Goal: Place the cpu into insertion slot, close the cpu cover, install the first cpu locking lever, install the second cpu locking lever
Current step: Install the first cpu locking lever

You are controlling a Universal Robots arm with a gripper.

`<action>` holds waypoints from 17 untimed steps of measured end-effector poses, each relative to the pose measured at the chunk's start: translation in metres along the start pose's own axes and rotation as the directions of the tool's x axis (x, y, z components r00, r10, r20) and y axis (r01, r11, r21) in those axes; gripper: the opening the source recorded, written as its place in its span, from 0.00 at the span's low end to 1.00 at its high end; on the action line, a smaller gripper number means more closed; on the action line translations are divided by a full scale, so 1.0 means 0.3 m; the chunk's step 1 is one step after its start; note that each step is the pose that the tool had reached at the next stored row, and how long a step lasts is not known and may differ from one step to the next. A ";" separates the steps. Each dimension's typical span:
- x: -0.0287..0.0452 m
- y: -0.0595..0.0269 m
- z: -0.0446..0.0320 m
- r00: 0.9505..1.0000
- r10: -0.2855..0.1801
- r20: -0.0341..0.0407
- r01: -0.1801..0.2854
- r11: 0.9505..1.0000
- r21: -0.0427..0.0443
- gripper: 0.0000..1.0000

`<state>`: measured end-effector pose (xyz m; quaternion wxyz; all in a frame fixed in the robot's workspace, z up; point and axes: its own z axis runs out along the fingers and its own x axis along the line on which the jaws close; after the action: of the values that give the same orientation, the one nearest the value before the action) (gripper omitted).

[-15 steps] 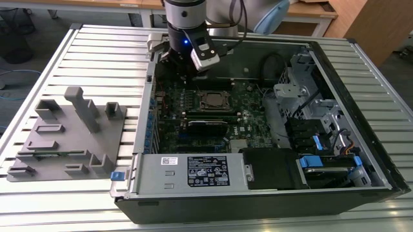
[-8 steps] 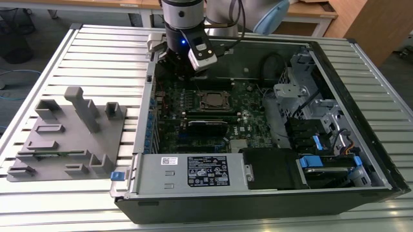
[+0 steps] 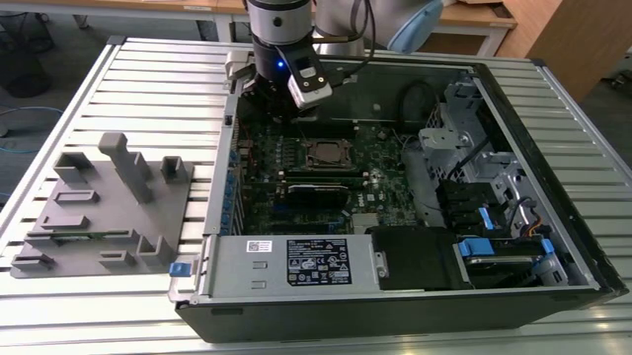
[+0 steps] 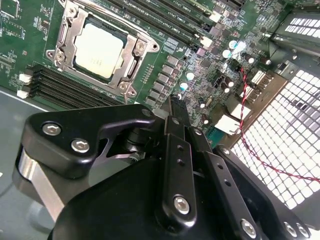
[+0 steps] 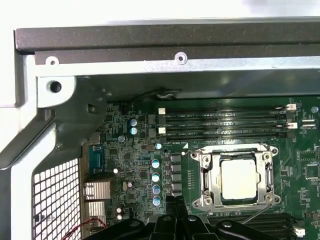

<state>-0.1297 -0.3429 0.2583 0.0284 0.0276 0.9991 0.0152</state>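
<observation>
The cpu (image 4: 97,50) (image 5: 239,179), a silver-grey square, lies in the insertion slot (image 3: 327,154) on the green motherboard. The cpu cover (image 4: 131,64) (image 5: 207,181), a silvery frame, lies flat around it. A thin lever rod (image 5: 256,213) angles off the socket's near corner. My gripper (image 4: 175,106) (image 5: 176,201) (image 3: 280,111) hovers over the board a short way off the socket, towards the case's rear wall. Its black fingers are pressed together with nothing between them.
The open computer case (image 3: 582,244) lies on a slatted table. Memory slots (image 5: 222,122) flank the socket, and small capacitors (image 5: 156,177) stand between it and my gripper. A perforated rear panel (image 4: 295,135) and a red-black wire (image 4: 247,130) are close by. A grey fixture tray (image 3: 109,207) rests at the exterior view's left.
</observation>
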 end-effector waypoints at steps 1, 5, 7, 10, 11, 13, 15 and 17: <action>0.000 0.000 0.000 1.000 0.000 0.001 0.000 1.000 -0.002 0.10; 0.000 0.000 0.000 1.000 0.000 0.001 0.000 1.000 -0.004 0.10; 0.000 0.000 0.000 1.000 0.000 0.001 0.000 1.000 -0.004 0.10; 0.000 -0.001 0.000 1.000 0.000 0.001 0.000 1.000 -0.010 0.10; 0.000 -0.001 0.000 1.000 0.001 0.000 -0.001 1.000 -0.020 0.10; 0.001 -0.001 0.001 1.000 0.003 -0.001 -0.003 0.999 -0.047 0.10; 0.001 -0.002 0.001 1.000 0.004 -0.003 -0.004 0.997 -0.072 0.10; 0.001 -0.002 0.002 1.000 0.005 -0.004 -0.005 0.996 -0.091 0.10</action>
<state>-0.1302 -0.3435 0.2577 0.0276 0.0289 0.9973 0.0608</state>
